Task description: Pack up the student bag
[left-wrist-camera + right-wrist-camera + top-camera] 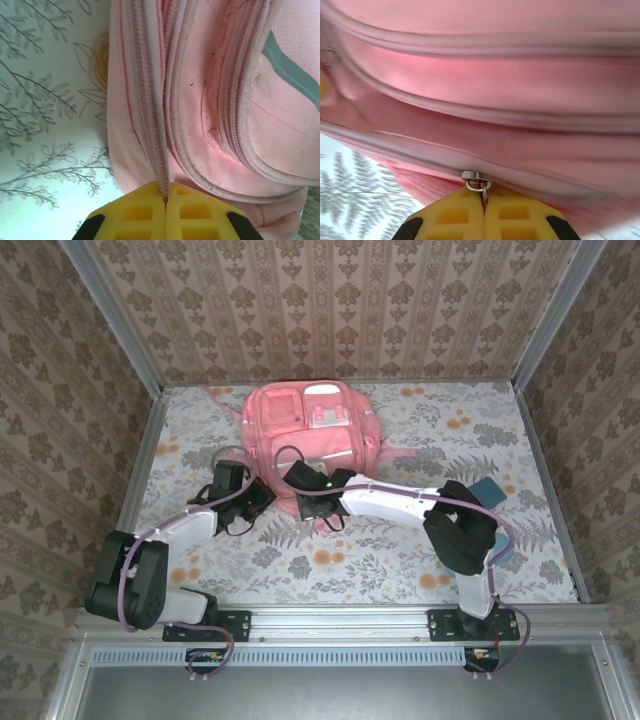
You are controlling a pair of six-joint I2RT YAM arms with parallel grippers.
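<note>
Student bag (310, 425): far middle of desk (400, 550)
Left jaws: clamped on zipper seam (150, 100)
Right jaws: pinching zipper pull (479, 181)

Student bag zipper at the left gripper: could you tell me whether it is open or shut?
Shut: the zipper teeth look meshed, no gap.

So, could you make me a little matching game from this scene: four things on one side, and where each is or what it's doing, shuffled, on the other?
Things:
1. left gripper
2. right gripper
3. student bag
4. teal item

Places or states:
A. shut on the metal zipper pull
B. lying at the far middle of the table
C. shut on a zipper strip of the bag
D. beside the elbow of the right arm, near the table's right side

Pairs: 1-C, 2-A, 3-B, 4-D.
</note>
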